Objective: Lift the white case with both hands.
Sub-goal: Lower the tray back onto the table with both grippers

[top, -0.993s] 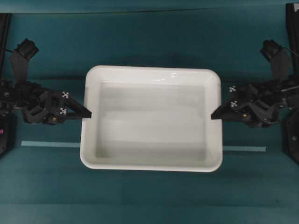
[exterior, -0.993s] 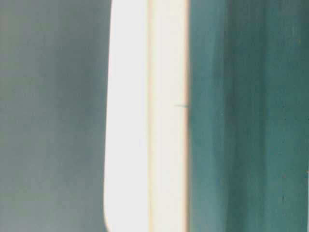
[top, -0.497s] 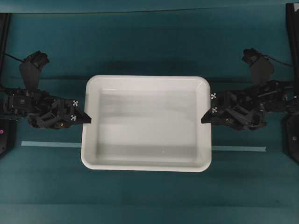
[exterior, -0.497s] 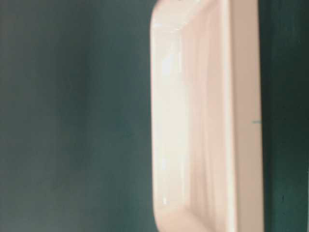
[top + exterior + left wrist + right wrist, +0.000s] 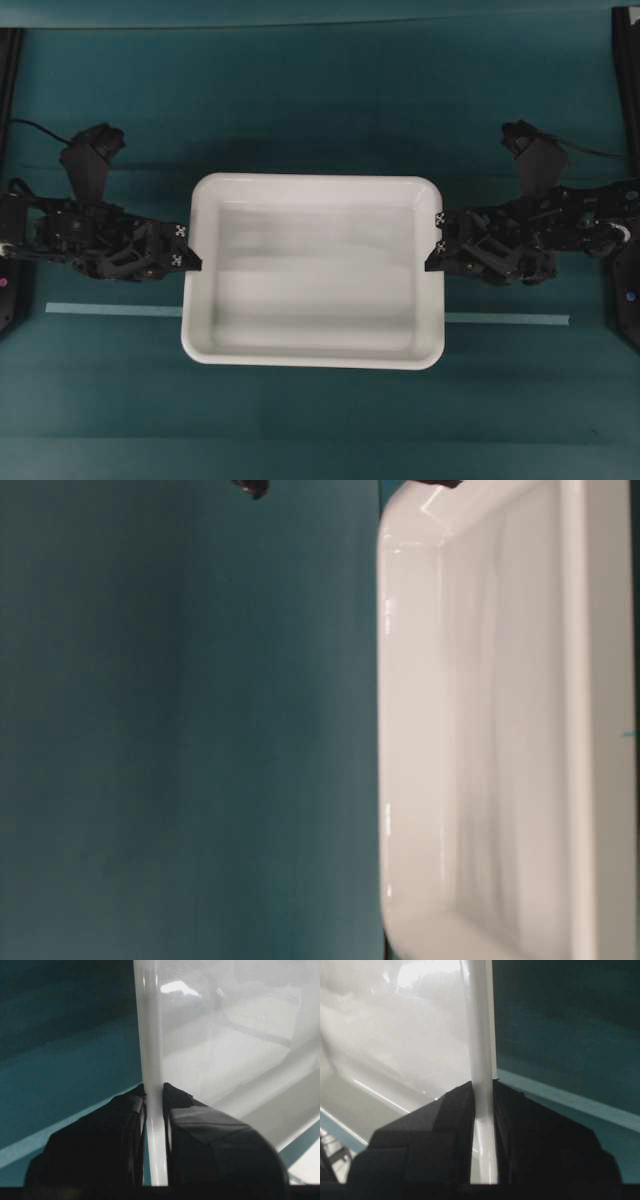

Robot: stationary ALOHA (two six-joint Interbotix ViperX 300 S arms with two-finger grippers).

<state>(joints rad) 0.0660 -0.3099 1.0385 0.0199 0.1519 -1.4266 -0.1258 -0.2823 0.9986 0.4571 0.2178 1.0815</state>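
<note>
We see the white case spanning the gap between the two grippers, each of which bites one short side of it. The left gripper has its jaws clamped on the rim of the left wall, and the right gripper has its jaws clamped on the rim of the right wall, both about midway along their sides. From overhead alone we could only say the fingertips meet the rim.

The wrist views settle the grip. In the left wrist view the thin white rim runs straight up between the two black fingers, which press it from either side, with the tray's glossy basin on the right of the jaws and the teal table on their left. The right wrist view mirrors this: the rim is pinched between the fingers, with the basin to their left and the table to their right.

Overhead we also see a thin pale tape strip on the table, crossing under the case on the near side of both grippers. The table-level view shows the case's wall and interior, close up and turned sideways.
</note>
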